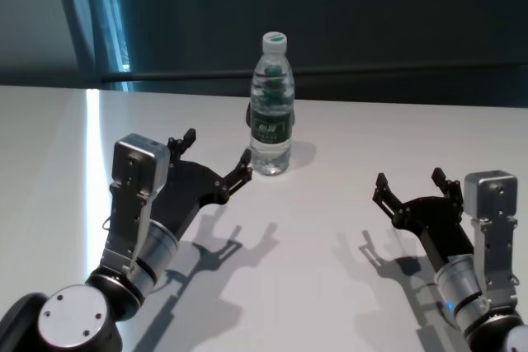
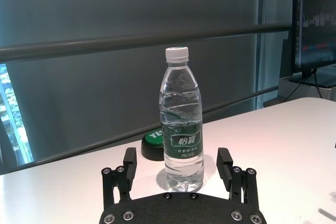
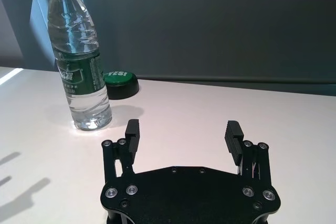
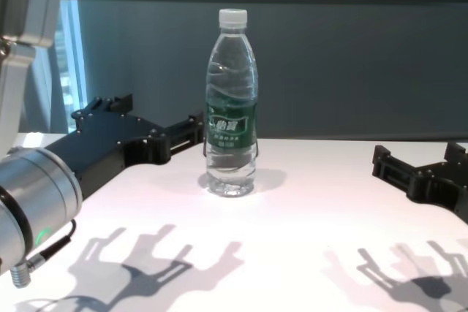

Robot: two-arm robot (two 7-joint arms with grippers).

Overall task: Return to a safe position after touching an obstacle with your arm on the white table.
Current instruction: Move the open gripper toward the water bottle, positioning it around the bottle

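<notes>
The obstacle, a clear water bottle (image 1: 271,113) with a white cap and dark green label, stands upright on the white table (image 1: 330,237) near its far edge. My left gripper (image 1: 218,147) is open and empty, low over the table, pointing at the bottle. Its inner fingertip (image 1: 246,158) is just short of the bottle, higher than its base. In the left wrist view the bottle (image 2: 181,129) stands just beyond the open left gripper (image 2: 177,157). My right gripper (image 1: 410,179) is open and empty, well to the right of the bottle (image 3: 79,61).
A round black button with a green top (image 3: 121,82) sits on the table just behind the bottle. A dark rail and wall run along the table's far edge. A monitor (image 2: 315,24) stands beyond the table.
</notes>
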